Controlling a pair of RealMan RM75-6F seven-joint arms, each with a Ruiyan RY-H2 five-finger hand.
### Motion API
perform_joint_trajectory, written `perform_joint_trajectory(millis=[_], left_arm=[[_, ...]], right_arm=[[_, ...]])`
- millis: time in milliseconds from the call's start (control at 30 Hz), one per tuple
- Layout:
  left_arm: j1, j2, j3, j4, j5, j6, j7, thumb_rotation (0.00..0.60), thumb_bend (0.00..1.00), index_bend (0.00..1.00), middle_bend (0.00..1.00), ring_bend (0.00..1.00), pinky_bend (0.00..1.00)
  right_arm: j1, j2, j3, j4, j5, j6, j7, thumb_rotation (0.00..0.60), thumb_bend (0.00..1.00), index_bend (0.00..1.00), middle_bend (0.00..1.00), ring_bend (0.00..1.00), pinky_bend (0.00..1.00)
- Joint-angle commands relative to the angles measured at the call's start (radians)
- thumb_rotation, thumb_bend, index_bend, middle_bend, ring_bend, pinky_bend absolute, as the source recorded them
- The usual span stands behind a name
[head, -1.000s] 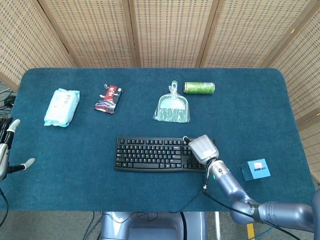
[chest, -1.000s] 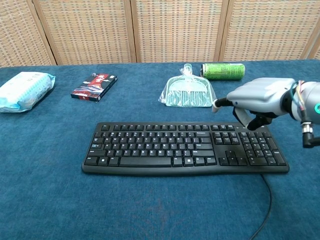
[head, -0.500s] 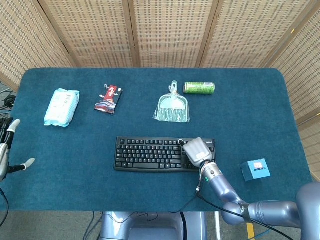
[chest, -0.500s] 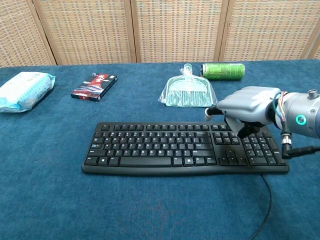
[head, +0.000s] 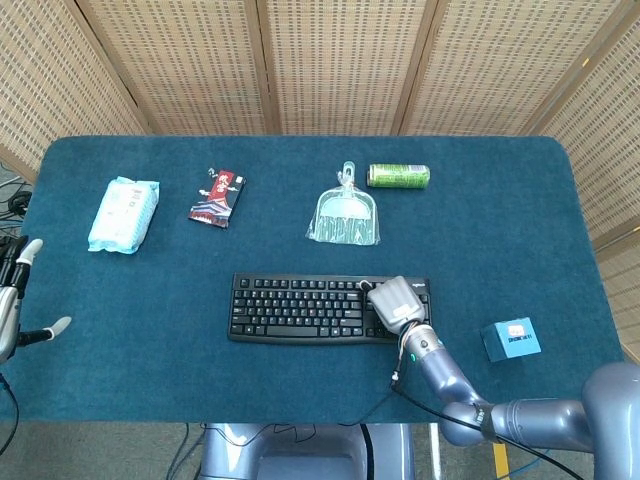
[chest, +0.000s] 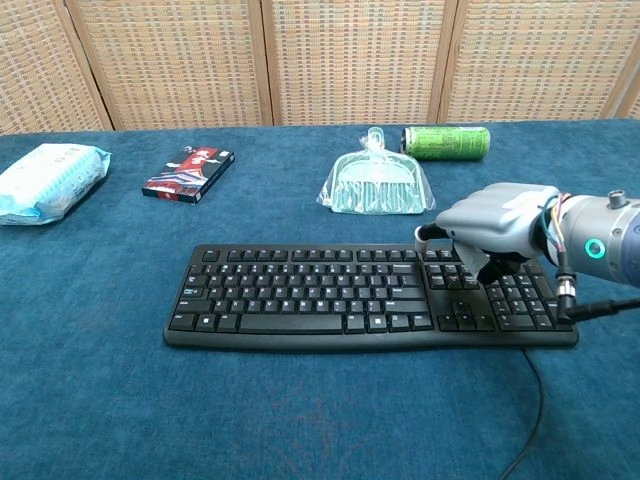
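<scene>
Right robot hand (chest: 492, 225): fingers curled, palm down, over keyboard (chest: 350, 295) right end, near tabletop middle | left robot hand (head: 12, 300): spread, empty, left edge.

Lighting was bright and even in both views, shadows soft and short under everything. Both were sharp, no glare, no obvious edge warping.

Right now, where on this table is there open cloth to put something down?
Bare cloth lies left of the keyboard, below the wipes pack, and right of the green can, above the blue box. It is crowded between the dustpan and the keyboard's right end, where the right hand rests.
</scene>
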Motion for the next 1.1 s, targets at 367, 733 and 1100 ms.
perform_joint_trajectory(millis=[367,733,1100], left_arm=[[-0.002,-0.003,0.001,0.001,-0.004,-0.001,0.008,0.6,0.0,0.0,0.0,0.0,0.0],[-0.002,-0.001,-0.002,0.003,-0.008,-0.001,0.001,0.6,0.0,0.0,0.0,0.0,0.0],[0.0,0.003,0.0,0.005,-0.005,0.001,-0.009,0.6,0.0,0.0,0.0,0.0,0.0]], right_arm=[[0.011,-0.001,-0.018,0.02,0.026,-0.015,0.005,0.6,1.0,0.18,0.63,1.0,1.0],[0.02,0.031,-0.006,-0.028,-0.001,0.005,0.026,0.6,1.0,0.19,0.64,1.0,1.0],[-0.014,0.19,0.082,-0.214,-0.232,0.179,0.1,0.6,1.0,0.19,0.64,1.0,1.0]])
